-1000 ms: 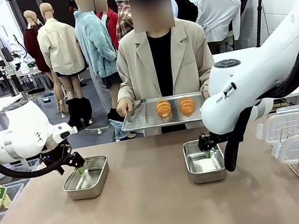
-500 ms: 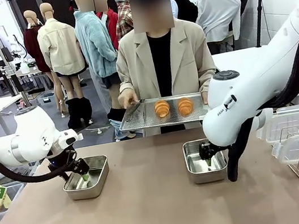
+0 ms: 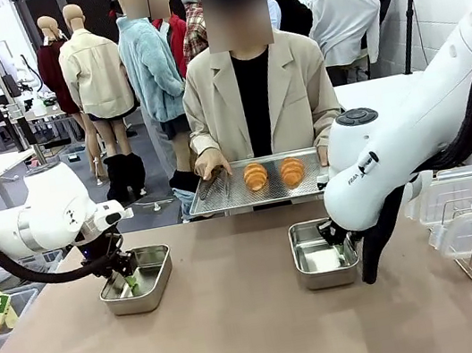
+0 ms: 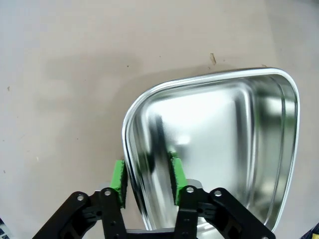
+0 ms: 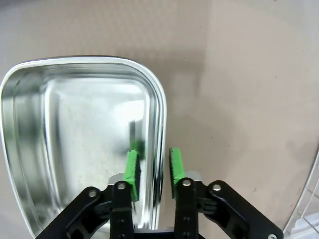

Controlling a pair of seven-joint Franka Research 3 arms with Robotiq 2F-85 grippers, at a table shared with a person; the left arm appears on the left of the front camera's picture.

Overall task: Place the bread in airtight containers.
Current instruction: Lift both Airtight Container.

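— Nearer than the steel tray (image 3: 221, 195), to its left?
— The left fingers (image 4: 119, 177) straddle the left steel container (image 4: 209, 78) wall. Clamped? Can't tell.
— On the tray?
— Two croissant rolls (image 3: 256, 175) (image 3: 292, 170), side by side.
— To its right?
— The right fingers (image 5: 174, 167) straddle the right steel container (image 5: 75, 124) wall on the tabletop (image 3: 243, 329). Grip unclear.
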